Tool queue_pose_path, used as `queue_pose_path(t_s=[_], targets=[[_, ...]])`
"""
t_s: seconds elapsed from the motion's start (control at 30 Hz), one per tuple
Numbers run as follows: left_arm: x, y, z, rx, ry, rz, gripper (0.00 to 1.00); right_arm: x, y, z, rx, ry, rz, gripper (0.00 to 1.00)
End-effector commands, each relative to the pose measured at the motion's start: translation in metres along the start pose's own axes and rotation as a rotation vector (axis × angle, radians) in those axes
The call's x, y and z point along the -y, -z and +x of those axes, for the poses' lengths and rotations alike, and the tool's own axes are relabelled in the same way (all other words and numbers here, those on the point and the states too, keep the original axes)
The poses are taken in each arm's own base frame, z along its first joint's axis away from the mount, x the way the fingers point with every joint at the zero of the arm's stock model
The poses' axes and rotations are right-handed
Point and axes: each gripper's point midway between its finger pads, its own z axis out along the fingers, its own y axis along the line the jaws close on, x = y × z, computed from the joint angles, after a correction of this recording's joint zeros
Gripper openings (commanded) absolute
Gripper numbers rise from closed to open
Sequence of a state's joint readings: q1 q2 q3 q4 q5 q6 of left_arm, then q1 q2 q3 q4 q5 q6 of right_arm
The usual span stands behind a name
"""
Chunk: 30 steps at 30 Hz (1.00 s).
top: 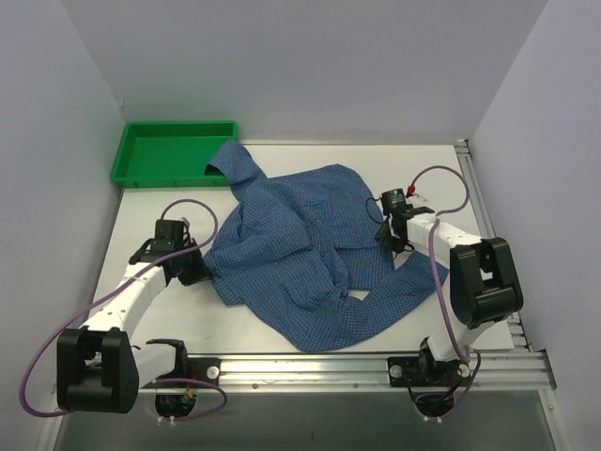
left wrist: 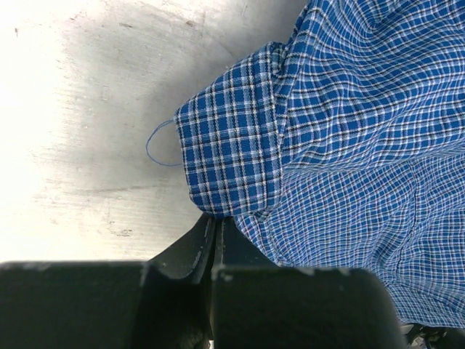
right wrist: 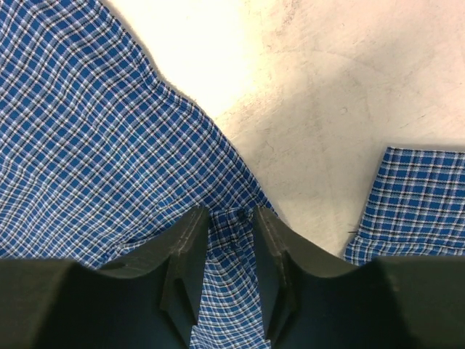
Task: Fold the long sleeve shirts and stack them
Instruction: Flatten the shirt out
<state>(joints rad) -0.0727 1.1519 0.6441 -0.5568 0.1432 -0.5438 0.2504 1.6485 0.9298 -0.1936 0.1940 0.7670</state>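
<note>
The blue fine-checked long sleeve shirt (top: 300, 244) lies crumpled in the middle of the white table, with one sleeve end (top: 232, 160) reaching over the green tray's corner. My left gripper (top: 197, 272) is at the shirt's left edge. In the left wrist view its jaws (left wrist: 216, 219) are pressed together at the corner of a darker checked cuff (left wrist: 229, 153). My right gripper (top: 396, 242) is at the shirt's right side. In the right wrist view its jaws are still apart, closing around a narrow fold of the shirt (right wrist: 94, 145).
A green plastic tray (top: 127, 155) stands at the back left. White walls close in the left, back and right. An aluminium rail (top: 310, 368) runs along the front edge and another (top: 484, 197) along the right. The shirt's other sleeve lies to the front right of the right gripper.
</note>
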Motion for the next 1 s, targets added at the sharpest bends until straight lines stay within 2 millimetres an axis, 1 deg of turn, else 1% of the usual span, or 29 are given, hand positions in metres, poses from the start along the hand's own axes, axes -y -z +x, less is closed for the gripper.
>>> queue_pose_path(t_s=[0.0, 0.03, 0.1, 0.13, 0.2, 0.23, 0.33, 0.43, 0.47, 0.53, 0.57, 0.6, 0.63, 0.67, 0.7, 0.73, 0.77, 0.8, 0.83, 0.87, 0.9, 0.93, 0.97], targets=[[0.013, 0.009, -0.022, 0.071, -0.013, 0.053, 0.0, -0.002, 0.004, -0.009, 0.03, -0.011, 0.025, 0.29], [0.013, 0.009, -0.021, 0.07, -0.014, 0.055, 0.0, -0.002, 0.005, -0.009, 0.029, -0.005, 0.024, 0.22], [0.013, 0.009, -0.022, 0.073, -0.013, 0.053, 0.0, 0.0, 0.007, -0.01, 0.032, -0.004, 0.023, 0.15], [0.013, 0.009, -0.022, 0.072, -0.011, 0.052, 0.0, 0.0, 0.009, -0.009, 0.032, -0.002, 0.021, 0.08], [0.012, 0.009, -0.022, 0.074, -0.01, 0.049, 0.0, 0.0, 0.015, -0.012, 0.044, 0.003, 0.008, 0.01], [0.012, 0.009, -0.023, 0.075, -0.009, 0.048, 0.0, 0.0, 0.016, -0.011, 0.045, 0.005, 0.004, 0.0], [0.01, 0.008, -0.022, 0.072, -0.005, 0.045, 0.0, 0.003, 0.024, -0.011, 0.047, 0.013, -0.01, 0.0], [0.009, 0.009, -0.025, 0.08, 0.001, 0.042, 0.0, 0.006, 0.039, -0.007, 0.049, 0.017, -0.042, 0.0], [0.009, 0.008, -0.025, 0.08, 0.006, 0.038, 0.0, 0.006, 0.05, -0.009, 0.063, 0.012, -0.076, 0.0], [0.007, 0.008, -0.025, 0.079, 0.015, 0.033, 0.0, 0.016, 0.058, 0.001, 0.054, 0.034, -0.09, 0.0], [0.005, 0.008, -0.025, 0.078, 0.026, 0.03, 0.0, 0.018, 0.071, -0.002, 0.084, 0.027, -0.121, 0.0], [0.004, 0.007, -0.026, 0.079, 0.031, 0.027, 0.0, 0.021, 0.076, 0.001, 0.086, 0.029, -0.14, 0.0], [0.004, 0.007, -0.026, 0.078, 0.035, 0.027, 0.0, 0.033, 0.074, 0.016, 0.064, 0.049, -0.13, 0.0], [0.002, 0.006, -0.026, 0.077, 0.041, 0.02, 0.0, 0.035, 0.086, 0.016, 0.093, 0.04, -0.168, 0.0], [0.0, 0.006, -0.027, 0.078, 0.047, 0.014, 0.0, 0.04, 0.088, 0.024, 0.081, 0.04, -0.183, 0.0], [-0.002, 0.006, -0.028, 0.082, 0.053, 0.013, 0.0, 0.052, 0.086, 0.04, 0.05, 0.054, -0.171, 0.0], [-0.002, 0.005, -0.028, 0.079, 0.06, 0.009, 0.0, 0.056, 0.095, 0.043, 0.068, 0.046, -0.199, 0.0], [-0.006, 0.005, -0.03, 0.081, 0.074, -0.001, 0.0, 0.061, 0.096, 0.049, 0.064, 0.039, -0.202, 0.0], [-0.011, 0.005, -0.033, 0.09, 0.093, -0.013, 0.0, 0.074, 0.093, 0.068, 0.019, 0.044, -0.185, 0.0], [-0.012, 0.004, -0.035, 0.089, 0.107, -0.019, 0.0, 0.076, 0.099, 0.071, 0.036, 0.029, -0.218, 0.0], [-0.013, 0.005, -0.037, 0.094, 0.113, -0.02, 0.0, 0.08, 0.1, 0.078, 0.027, 0.021, -0.226, 0.0], [-0.018, 0.004, -0.04, 0.098, 0.133, -0.033, 0.0, 0.088, 0.101, 0.09, -0.002, 0.019, -0.217, 0.0], [-0.019, 0.003, -0.042, 0.097, 0.151, -0.037, 0.0, 0.092, 0.103, 0.095, 0.007, -0.013, -0.232, 0.0]])
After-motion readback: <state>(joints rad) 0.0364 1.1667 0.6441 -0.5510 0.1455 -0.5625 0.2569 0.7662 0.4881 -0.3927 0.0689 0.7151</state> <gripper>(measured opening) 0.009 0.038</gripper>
